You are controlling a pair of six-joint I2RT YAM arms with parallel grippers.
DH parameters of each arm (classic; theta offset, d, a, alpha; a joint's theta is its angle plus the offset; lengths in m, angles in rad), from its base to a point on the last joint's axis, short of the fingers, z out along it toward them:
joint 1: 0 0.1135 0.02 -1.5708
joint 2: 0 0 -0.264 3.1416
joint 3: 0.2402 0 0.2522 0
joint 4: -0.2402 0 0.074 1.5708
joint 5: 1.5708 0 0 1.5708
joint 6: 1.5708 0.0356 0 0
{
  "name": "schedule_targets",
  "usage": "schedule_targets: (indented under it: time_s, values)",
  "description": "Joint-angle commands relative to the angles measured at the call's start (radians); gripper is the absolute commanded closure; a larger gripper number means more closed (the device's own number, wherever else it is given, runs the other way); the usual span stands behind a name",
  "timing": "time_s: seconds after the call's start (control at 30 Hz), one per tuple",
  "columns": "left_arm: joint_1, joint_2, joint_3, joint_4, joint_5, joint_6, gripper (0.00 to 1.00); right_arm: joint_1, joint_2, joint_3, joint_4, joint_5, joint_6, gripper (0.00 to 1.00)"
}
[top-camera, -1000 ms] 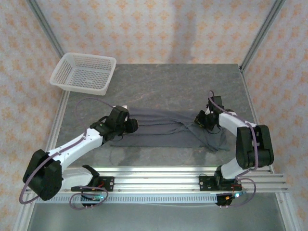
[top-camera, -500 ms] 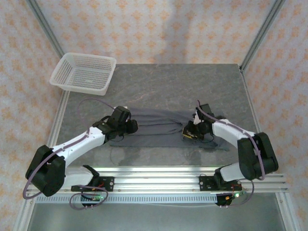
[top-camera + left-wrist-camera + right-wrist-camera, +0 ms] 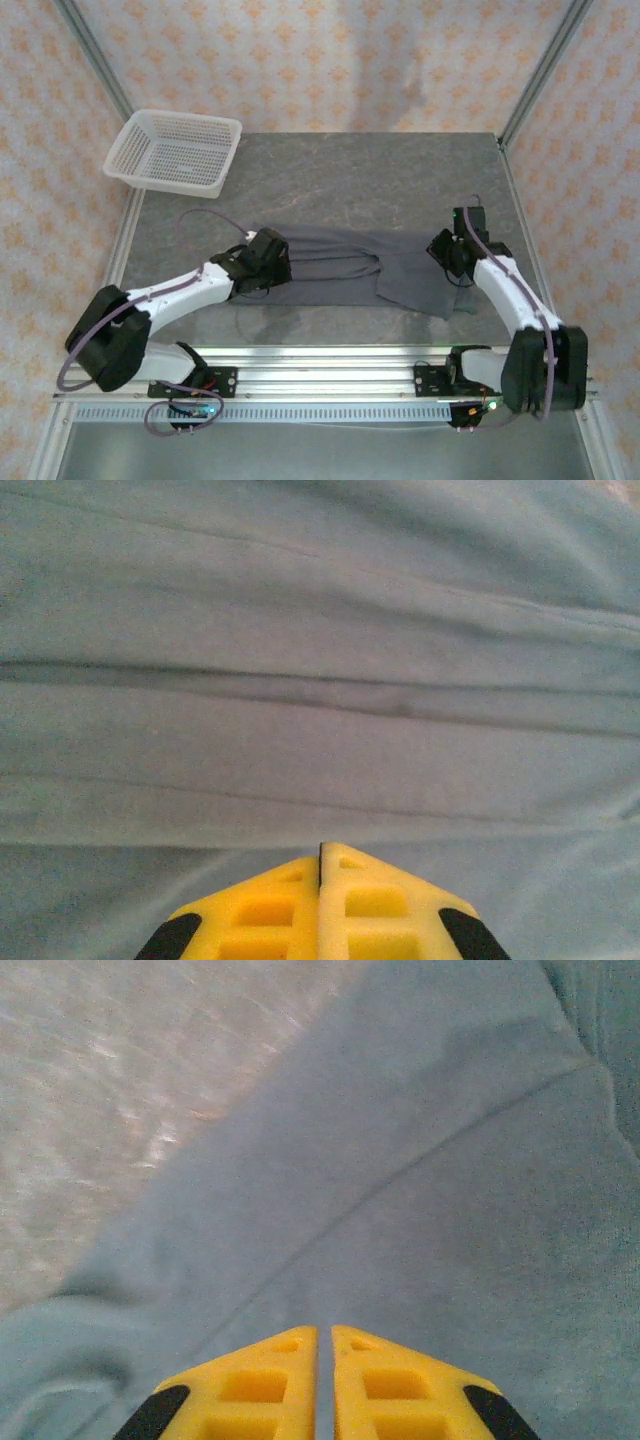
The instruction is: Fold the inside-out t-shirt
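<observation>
Left tool, bottom centre of its wrist view: pressed together, with only a hairline seam between the yellow fingers. The tip rests low against grey cloth. Whether a pinch of cloth is caught in the seam cannot be told.

Right tool, bottom centre of its own view: likewise closed, a thin slit showing between its halves. It sits over a stitched seam that runs diagonally up to the right. Whether it holds cloth cannot be told.

The inside-out t-shirt lies across the middle of the overhead frame as a long, narrow band running left to right. The left tool is at its left end and the right tool at its right end. Long creases and layered edges run along its length. The right end spreads lower than the rest and looks looser.

The counter lies bare in the upper half of the frame. The white basket stands at the upper left, well apart from the shirt.

Progress, as a judgement: the narrow, layered band suggests the lengthwise fold is largely made. The loose right end suggests it wants tidying. The crosswise folds, bringing the ends together into a compact packet, appear not yet made.
</observation>
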Motion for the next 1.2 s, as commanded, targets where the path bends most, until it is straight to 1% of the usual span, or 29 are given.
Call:
schedule_targets:
  time_s: [0.0, 0.1, 0.23, 0.3, 0.37, 0.4, 0.47, 0.57, 0.6, 0.67, 0.73, 0.83, 0.93, 1.0, 1.1, 1.17]
  values:
    - [0.003, 0.059, 0.067, -0.023, -0.128, -0.089, 1.00, -0.001, 0.114, 0.046, -0.022, 0.066, -0.036, 0.96]
    - [0.009, 0.160, 0.113, 0.016, -0.125, -0.097, 1.00, -0.008, 0.213, 0.051, 0.013, 0.062, -0.048, 1.00]
    - [0.042, 0.331, 0.194, 0.094, -0.101, -0.106, 1.00, -0.010, 0.318, 0.081, 0.017, 0.050, -0.046, 1.00]
    - [0.088, 0.432, 0.235, 0.154, -0.083, -0.107, 1.00, -0.010, 0.337, 0.076, 0.029, 0.038, -0.026, 1.00]
    - [0.146, 0.529, 0.305, 0.213, -0.020, -0.095, 1.00, -0.010, 0.343, 0.064, 0.039, -0.002, 0.008, 1.00]
    - [0.162, 0.579, 0.340, 0.238, -0.006, -0.084, 1.00, -0.010, 0.339, 0.056, 0.043, -0.025, 0.023, 1.00]
    - [0.179, 0.658, 0.448, 0.253, -0.007, -0.037, 1.00, -0.007, 0.321, 0.026, 0.057, -0.073, 0.053, 1.00]
    - [0.195, 0.820, 0.717, 0.176, 0.005, 0.037, 1.00, 0.030, 0.259, -0.048, 0.067, -0.106, 0.106, 1.00]
    - [0.198, 0.868, 0.794, 0.164, 0.022, 0.050, 1.00, 0.055, 0.232, -0.074, 0.068, -0.106, 0.124, 1.00]
    - [0.202, 0.972, 0.961, 0.145, 0.061, 0.073, 1.00, 0.142, 0.178, -0.129, 0.075, -0.107, 0.176, 1.00]
    - [0.202, 1.075, 1.143, 0.124, 0.115, 0.095, 1.00, 0.264, 0.130, -0.189, 0.119, -0.113, 0.259, 1.00]
    - [0.201, 1.201, 1.363, 0.110, 0.206, 0.104, 1.00, 0.450, 0.114, -0.233, 0.195, -0.083, 0.387, 0.98]
    - [0.196, 1.243, 1.441, 0.166, 0.257, 0.100, 1.00, 0.620, 0.155, -0.166, 0.202, -0.043, 0.418, 0.98]
    - [0.195, 1.231, 1.446, 0.204, 0.281, 0.104, 1.00, 0.697, 0.198, -0.085, 0.173, -0.028, 0.391, 0.98]
    - [0.194, 1.168, 1.404, 0.259, 0.311, 0.120, 1.00, 0.742, 0.238, 0.004, 0.171, -0.064, 0.351, 0.98]
    - [0.195, 1.090, 1.328, 0.317, 0.330, 0.132, 1.00, 0.743, 0.211, 0.031, 0.166, -0.079, 0.336, 0.98]
